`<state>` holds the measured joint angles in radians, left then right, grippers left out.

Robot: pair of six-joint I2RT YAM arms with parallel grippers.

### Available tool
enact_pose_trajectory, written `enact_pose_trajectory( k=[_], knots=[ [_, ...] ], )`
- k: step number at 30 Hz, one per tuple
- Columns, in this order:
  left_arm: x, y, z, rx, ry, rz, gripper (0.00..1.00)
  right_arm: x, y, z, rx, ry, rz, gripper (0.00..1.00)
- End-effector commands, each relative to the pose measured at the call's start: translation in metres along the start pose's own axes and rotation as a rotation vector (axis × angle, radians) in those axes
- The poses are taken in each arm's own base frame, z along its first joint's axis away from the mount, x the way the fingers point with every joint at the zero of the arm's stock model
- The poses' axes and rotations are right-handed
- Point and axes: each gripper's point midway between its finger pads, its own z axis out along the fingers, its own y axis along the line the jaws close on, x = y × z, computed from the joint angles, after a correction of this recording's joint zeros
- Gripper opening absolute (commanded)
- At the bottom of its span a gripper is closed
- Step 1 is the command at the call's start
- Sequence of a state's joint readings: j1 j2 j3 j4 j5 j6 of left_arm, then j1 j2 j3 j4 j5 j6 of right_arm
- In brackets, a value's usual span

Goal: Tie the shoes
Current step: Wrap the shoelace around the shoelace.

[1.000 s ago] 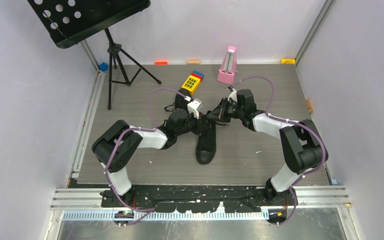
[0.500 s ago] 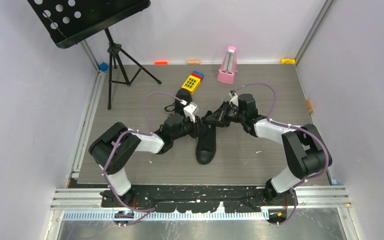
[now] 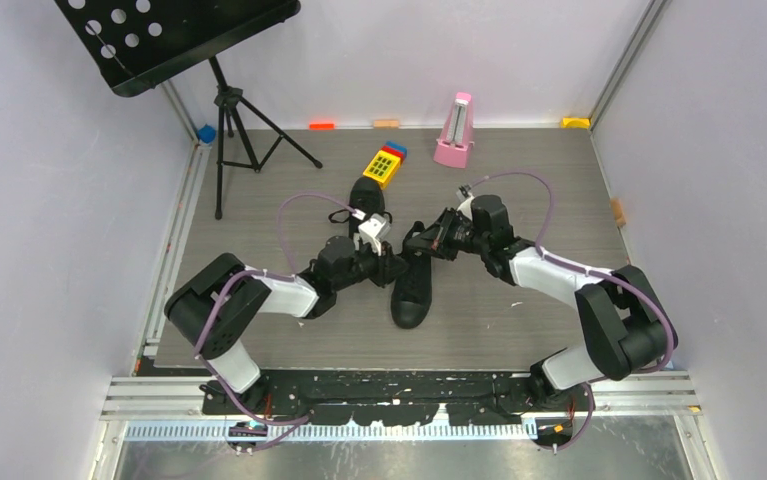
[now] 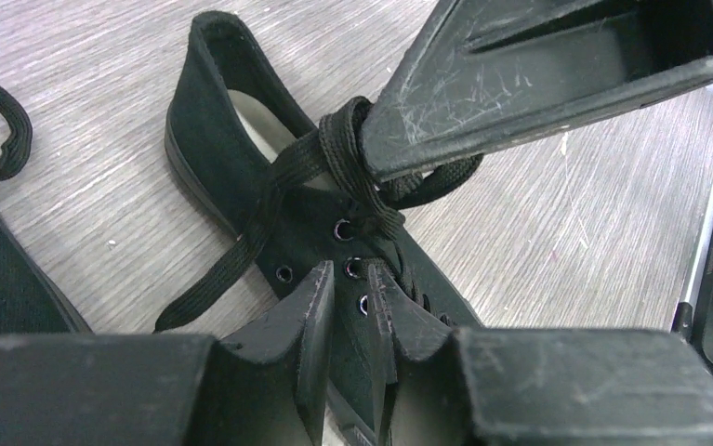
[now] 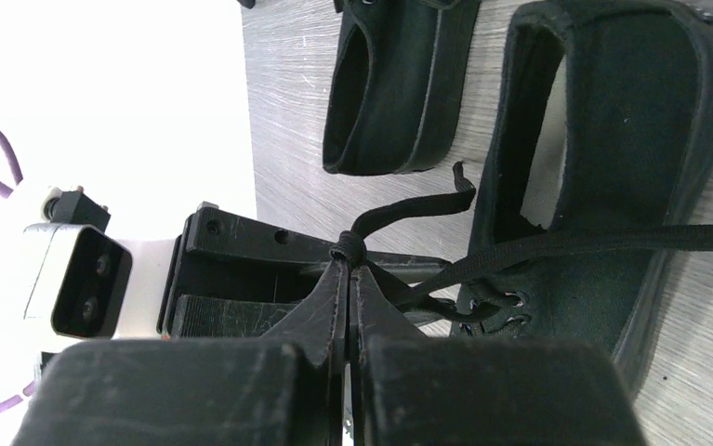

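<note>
Cinching what looks like a first knot on the nearer sneaker (image 3: 414, 288) at the middle of the table (image 3: 519, 330), the right gripper (image 5: 348, 255) is clamped on its lace (image 5: 408, 209) while the left gripper (image 4: 348, 283) holds its jaws slightly apart over the eyelets (image 4: 341, 228), next likely needing a loop-forming grip.

There were two black sneakers (image 3: 411, 292) (image 3: 367, 192), two robot hands (image 4: 350, 279) (image 5: 348, 255), one music stand (image 3: 174, 35), one pink metronome (image 3: 454, 130) and one yellow keypad toy (image 3: 384, 165) on the bench (image 3: 519, 330).
</note>
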<state>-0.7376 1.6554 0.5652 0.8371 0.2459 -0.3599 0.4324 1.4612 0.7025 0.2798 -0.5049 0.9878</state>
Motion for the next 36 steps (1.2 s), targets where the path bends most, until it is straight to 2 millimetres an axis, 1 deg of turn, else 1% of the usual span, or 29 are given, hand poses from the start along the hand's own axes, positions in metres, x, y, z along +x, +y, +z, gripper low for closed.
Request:
enact_pose_trajectory(
  k=[1,9,14,23,30,32,36],
  knots=[
    [-0.024,-0.012,-0.005,0.040,-0.084,0.030,0.22,-0.004,0.006,-0.002,0.005,-0.043,0.027,0.00],
    [-0.024,-0.011,-0.008,0.034,-0.087,0.040,0.22,0.001,-0.002,-0.004,0.039,-0.076,0.073,0.00],
    [-0.025,-0.010,0.001,0.034,-0.083,0.043,0.22,-0.002,-0.001,-0.002,0.043,-0.092,0.055,0.00],
    [-0.030,-0.007,0.015,0.029,-0.078,0.052,0.22,-0.009,0.000,0.007,0.035,-0.088,0.040,0.00],
    [-0.028,-0.004,0.021,0.021,-0.065,0.056,0.22,-0.016,0.000,0.005,0.029,-0.092,0.040,0.00],
    [-0.031,-0.006,0.023,0.028,-0.067,0.058,0.22,-0.019,-0.002,0.005,0.026,-0.095,0.046,0.00],
    [-0.032,-0.009,0.028,0.049,-0.059,0.052,0.26,-0.021,-0.004,0.008,0.022,-0.088,0.058,0.00]
  ],
)
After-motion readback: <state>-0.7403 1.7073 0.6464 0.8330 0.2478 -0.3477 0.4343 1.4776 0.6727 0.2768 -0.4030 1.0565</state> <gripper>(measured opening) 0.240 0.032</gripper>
